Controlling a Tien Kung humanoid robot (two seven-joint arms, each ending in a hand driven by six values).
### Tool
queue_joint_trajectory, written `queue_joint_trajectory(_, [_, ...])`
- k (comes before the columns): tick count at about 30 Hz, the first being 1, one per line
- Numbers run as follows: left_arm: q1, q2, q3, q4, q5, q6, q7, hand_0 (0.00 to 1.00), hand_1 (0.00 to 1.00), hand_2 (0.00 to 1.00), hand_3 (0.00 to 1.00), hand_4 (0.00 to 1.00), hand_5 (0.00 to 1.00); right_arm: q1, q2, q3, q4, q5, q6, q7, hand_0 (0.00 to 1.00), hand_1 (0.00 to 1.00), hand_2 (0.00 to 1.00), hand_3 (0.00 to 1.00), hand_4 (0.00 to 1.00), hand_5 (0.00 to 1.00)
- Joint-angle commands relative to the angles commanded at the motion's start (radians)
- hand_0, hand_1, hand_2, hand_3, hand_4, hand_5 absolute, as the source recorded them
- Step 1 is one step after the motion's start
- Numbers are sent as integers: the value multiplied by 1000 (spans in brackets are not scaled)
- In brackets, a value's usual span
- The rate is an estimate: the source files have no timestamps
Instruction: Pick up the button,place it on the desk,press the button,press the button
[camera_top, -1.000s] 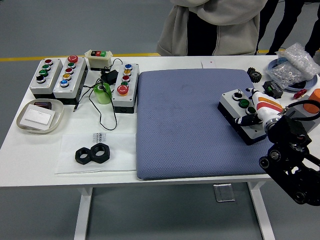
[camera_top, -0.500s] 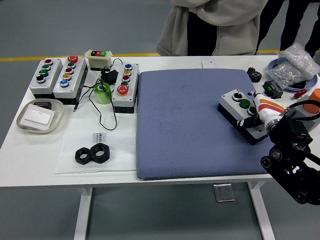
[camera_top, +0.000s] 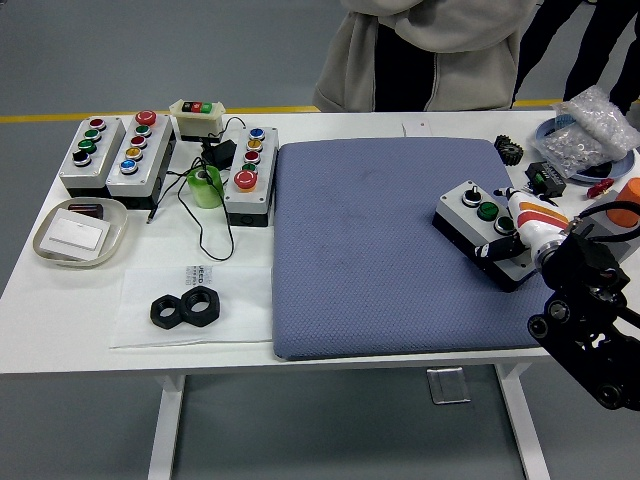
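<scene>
The right hand (camera_top: 515, 232) grips the near end of the button box (camera_top: 487, 228), fingers curled onto its top and side. The box lies at the right edge of the blue pad (camera_top: 390, 245) on the tabletop (camera_top: 200, 320). It is judged rigid, fairly light, with smooth plastic walls; hold it across the short sides, clear of the buttons. Its long axis runs diagonally, from far-left to near-right, buttons facing up. The left hand is not in view.
</scene>
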Motion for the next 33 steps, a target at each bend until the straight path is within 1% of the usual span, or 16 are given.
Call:
queue_joint_trajectory(1, [1, 0, 0, 0, 1, 0, 0, 686, 830, 891, 826, 646, 998, 1, -12, -8, 4, 5, 8, 17, 582, 466, 541, 862, 965, 173])
queue_joint_trajectory(2, [1, 0, -1, 0, 1, 0, 0, 687, 830, 891, 825, 645, 998, 3, -24, -16, 9, 9, 17, 34, 612, 470, 536, 838, 963, 194])
queue_joint_trajectory(4, [2, 0, -1, 1, 1, 0, 0, 687, 830, 891, 825, 645, 998, 8, -51, -35, 20, 23, 38, 72, 612, 470, 536, 838, 963, 194])
queue_joint_trajectory(7, [3, 0, 0, 0, -1, 0, 0, 687, 830, 891, 825, 645, 998, 16, -82, -57, 31, 40, 67, 119, 612, 470, 536, 838, 963, 194])
queue_joint_trajectory(8, [2, 0, 0, 1, -1, 0, 0, 690, 830, 892, 826, 645, 998, 20, -94, -67, 36, 48, 80, 137, 636, 478, 533, 825, 951, 168])
queue_joint_trajectory(11, [1, 0, 3, 1, -7, -1, -1, 690, 830, 892, 826, 645, 998, 33, -134, -102, 54, 62, 114, 202, 636, 478, 533, 825, 951, 168])
queue_joint_trajectory(13, [0, 0, 4, 1, -8, -1, -1, 690, 830, 892, 826, 645, 998, 38, -147, -114, 62, 63, 123, 225, 636, 478, 533, 825, 951, 168])
queue_joint_trajectory(16, [-2, -1, 7, 1, -14, -1, -3, 691, 831, 892, 826, 644, 998, 52, -182, -143, 86, 62, 153, 284, 629, 480, 529, 822, 941, 162])
queue_joint_trajectory(24, [-4, -2, 9, 1, -19, -1, -4, 694, 831, 892, 825, 644, 998, 87, -236, -206, 137, 19, 216, 347, 627, 480, 529, 821, 943, 165])
queue_joint_trajectory(25, [-5, -2, 8, 2, -19, -1, -3, 694, 831, 892, 825, 644, 998, 101, -250, -228, 152, 9, 231, 362, 627, 480, 529, 821, 943, 165])
queue_joint_trajectory(27, [-5, -2, 8, 2, -18, -1, -3, 695, 832, 892, 827, 645, 998, 116, -263, -254, 165, 7, 244, 378, 628, 481, 526, 817, 951, 179])
queue_joint_trajectory(29, [-5, -2, 7, 2, -17, -1, -3, 695, 832, 892, 827, 645, 998, 132, -275, -283, 177, 11, 248, 400, 628, 481, 526, 817, 951, 179])
queue_joint_trajectory(31, [-5, -2, 7, 2, -17, -1, -3, 695, 832, 892, 827, 645, 998, 136, -278, -291, 180, 12, 248, 406, 628, 481, 526, 817, 951, 179])
queue_joint_trajectory(32, [-6, -2, 8, 2, -19, -2, -3, 695, 832, 892, 827, 645, 998, 148, -286, -311, 185, 6, 245, 425, 628, 481, 526, 817, 951, 179])
queue_joint_trajectory(33, [-7, -2, 9, 2, -20, -2, -3, 697, 832, 891, 825, 645, 998, 158, -293, -332, 190, -4, 244, 441, 629, 483, 524, 813, 939, 156])
